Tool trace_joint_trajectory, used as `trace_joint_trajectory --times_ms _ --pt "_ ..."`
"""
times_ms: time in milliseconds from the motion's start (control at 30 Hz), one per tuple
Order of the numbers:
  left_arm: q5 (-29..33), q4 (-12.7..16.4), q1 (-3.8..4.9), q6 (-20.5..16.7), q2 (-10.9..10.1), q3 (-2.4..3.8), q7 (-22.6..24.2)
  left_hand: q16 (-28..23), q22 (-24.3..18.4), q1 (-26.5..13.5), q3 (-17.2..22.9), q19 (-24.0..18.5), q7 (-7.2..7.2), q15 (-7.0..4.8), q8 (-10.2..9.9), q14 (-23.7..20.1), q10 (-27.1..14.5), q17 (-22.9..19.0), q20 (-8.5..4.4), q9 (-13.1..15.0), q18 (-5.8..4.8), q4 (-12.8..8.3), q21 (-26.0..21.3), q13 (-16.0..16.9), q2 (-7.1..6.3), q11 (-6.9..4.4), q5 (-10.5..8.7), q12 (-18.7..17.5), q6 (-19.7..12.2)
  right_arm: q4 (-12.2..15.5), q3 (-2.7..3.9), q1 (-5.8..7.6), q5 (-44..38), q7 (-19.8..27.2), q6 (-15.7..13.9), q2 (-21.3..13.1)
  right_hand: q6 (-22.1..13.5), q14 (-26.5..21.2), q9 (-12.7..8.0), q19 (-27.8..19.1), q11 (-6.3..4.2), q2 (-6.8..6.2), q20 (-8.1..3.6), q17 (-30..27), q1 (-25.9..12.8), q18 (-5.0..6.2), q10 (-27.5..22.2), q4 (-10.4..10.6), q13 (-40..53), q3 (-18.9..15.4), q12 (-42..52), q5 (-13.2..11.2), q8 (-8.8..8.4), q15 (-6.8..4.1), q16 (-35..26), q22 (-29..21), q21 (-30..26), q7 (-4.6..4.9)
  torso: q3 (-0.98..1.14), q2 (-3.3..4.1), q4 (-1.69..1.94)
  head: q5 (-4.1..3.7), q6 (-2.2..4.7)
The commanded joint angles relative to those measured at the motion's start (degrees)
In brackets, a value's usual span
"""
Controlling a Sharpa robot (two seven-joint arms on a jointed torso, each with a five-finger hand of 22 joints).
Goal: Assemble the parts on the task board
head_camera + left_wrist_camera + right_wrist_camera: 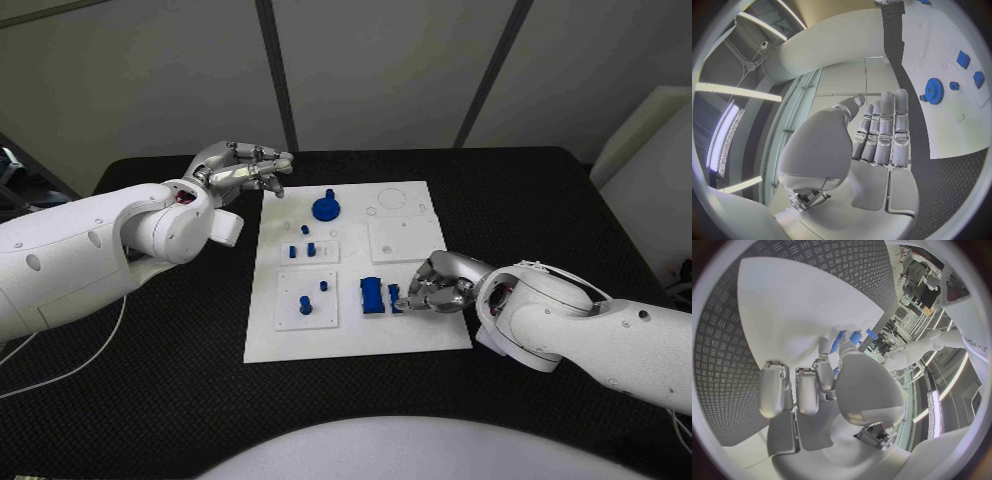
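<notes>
Black table (159, 400), white task board (361, 345) at centre — blue parts on it.
Right hand (437, 285) at the board's near right edge, fingers pinching a small blue peg (394, 298) just beside the blue block (372, 295). Left hand (242, 167) off the board's far left corner, above the table, fingers mostly straight, nothing held. Blue gear (327, 208) on the board's far part — near the left hand, apart from it.

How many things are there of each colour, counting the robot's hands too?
Blue gear: 1
Other blue parts: 7
White task board: 1
Silver hands, left hand and right hand: 2
Total: 11
</notes>
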Motion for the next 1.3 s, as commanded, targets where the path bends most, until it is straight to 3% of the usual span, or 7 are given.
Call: trace_joint_trajectory --times_ms 33,500,767,1000,1167,1233,1300 --pt "-0.1 0.05 0.09 0.49 0.0 0.04 0.31 -0.21 -0.05 0.11 -0.34 -0.1 0.18 0.0 0.3 -0.58 -0.42 -0.05 0.42 -0.09 -0.19 -0.12 -0.21 -0.05 0.53 0.11 -0.05 0.19 -0.13 -0.52 -0.01 0.03 -1.11 -1.09 -0.73 0.31 0.19 4.93 0.11 0.46 -0.21 0.71 -0.52 10.0 0.06 -0.67 0.36 0.01 0.91 -0.35 0.37 0.45 0.29 -0.4 0.2 2.04 -0.16 -0.26 -0.03 -0.1 -0.07 0.04 -0.1" --pt "-0.1 0.17 0.09 0.49 -0.22 0.04 0.31 -0.21 -0.05 0.11 -0.34 -0.1 0.18 0.0 0.3 -0.58 -0.42 -0.05 0.42 -0.09 -0.19 -0.12 -0.21 -0.05 0.53 0.11 -0.05 0.19 -0.13 0.29 0.0 0.03 -2.08 -0.18 -2.45 0.22 -0.06 4.9 0.5 0.42 -0.36 0.95 -0.69 9.89 2.77 -0.65 0.33 -1.71 0.87 -1.26 0.23 1.03 0.5 -0.57 0.1 1.95 -0.27 -0.38 -0.03 -0.17 -0.15 0.09 -0.01" --pt "-0.09 0.18 0.09 0.54 -0.35 0.04 0.72 -0.19 -0.09 -0.06 -0.52 -0.11 0.19 0.04 0.3 -0.64 -0.45 -0.11 0.46 -0.11 -0.21 -0.04 -0.3 -0.06 0.45 0.13 -0.08 0.27 -0.18 1.09 0.04 0.22 13.55 12.71 -5.91 -2.82 -4.03 3.21 -0.58 -3.92 1.18 1.33 0.24 3.93 2.93 1.21 -4.25 -1.2 -4.72 -3.43 -7.47 4.18 -2.3 0.65 -5.09 -7.12 -6.79 1.45 -0.32 -0.55 0.03 -0.52 1.12" --pt "0.74 -0.92 0.08 0.76 0.67 0.02 2.53 -2.48 -1.39 -0.95 -1.55 -2.11 0.1 0.47 0.44 -3.17 -0.53 -1.47 0.92 -0.13 -0.32 0.66 -2.59 -0.09 0.37 0.22 -0.08 0.83 -0.31 -6.83 0.07 2.46 35.48 29.57 -5.48 -1.64 -8.0 -8.53 -3.1 -21.01 4.04 3.21 2.6 -23.92 8.79 6.94 -21.78 -3.0 -25.73 -3.01 -35.36 4.39 -6.65 3.22 -35.19 -39.75 -35.18 4.35 -0.87 -1.73 0.11 -1.28 3.07" --pt "3.3 -3.27 0.05 -0.38 2.49 -0.03 4.86 -10.67 -5.64 -1.32 -2.86 -7.27 0.34 1.93 0.71 -7.94 -0.51 -5.92 2.36 -0.11 -0.65 1.59 -8.93 -0.81 0.61 0.79 -0.05 0.49 -0.41 -15.92 0.31 4.03 46.57 37.9 -4.68 1.89 -8.2 -17.2 -7.49 -25.62 5.99 4.22 5.08 -37.26 15.23 7.13 -24.82 -4.01 -41.74 -0.79 -50.72 -1.64 -10.05 6.2 -57.16 -48.66 -48.86 5.97 -1.5 -3.02 0.12 -1.54 5.86" --pt "4.91 -4.53 0.04 -1.4 3.44 -0.05 6.27 -16.78 -9.35 -1.12 -3.38 -9.64 0.5 2.64 0.92 -7.21 0.68 -9.29 3.46 -0.06 -0.24 2.15 -13.39 -2.17 0.89 1.09 -0.05 -1.23 -0.25 -20.31 1.07 4.4 49.48 40.58 -4.33 4.09 -7.44 -20.25 -9.18 -28.26 7.15 4.46 6.56 -41.08 16.68 6.69 -23.35 -3.96 -47.06 0.0 -54.27 -2.02 -11.25 7.18 -63.33 -52.02 -54.11 5.95 -1.71 -3.47 0.16 -1.67 7.21" --pt "7.38 -6.22 -0.13 -2.95 4.64 -0.05 8.37 -23.33 -13.25 -0.98 -3.75 -12.27 0.25 3.53 0.67 -7.56 2.03 -12.28 4.76 -0.15 -0.44 2.73 -17.9 -3.61 0.93 1.17 -0.02 -3.89 -0.18 -25.56 1.92 4.67 52.19 43.6 -3.76 6.87 -7.38 -26.09 -11.29 -32.13 8.22 4.63 8.75 -46.15 17.51 6.0 -23.64 -3.66 -52.75 0.72 -58.46 -2.25 -13.06 9.87 -71.13 -56.08 -60.55 6.05 -1.83 -3.91 0.11 -1.78 8.76"
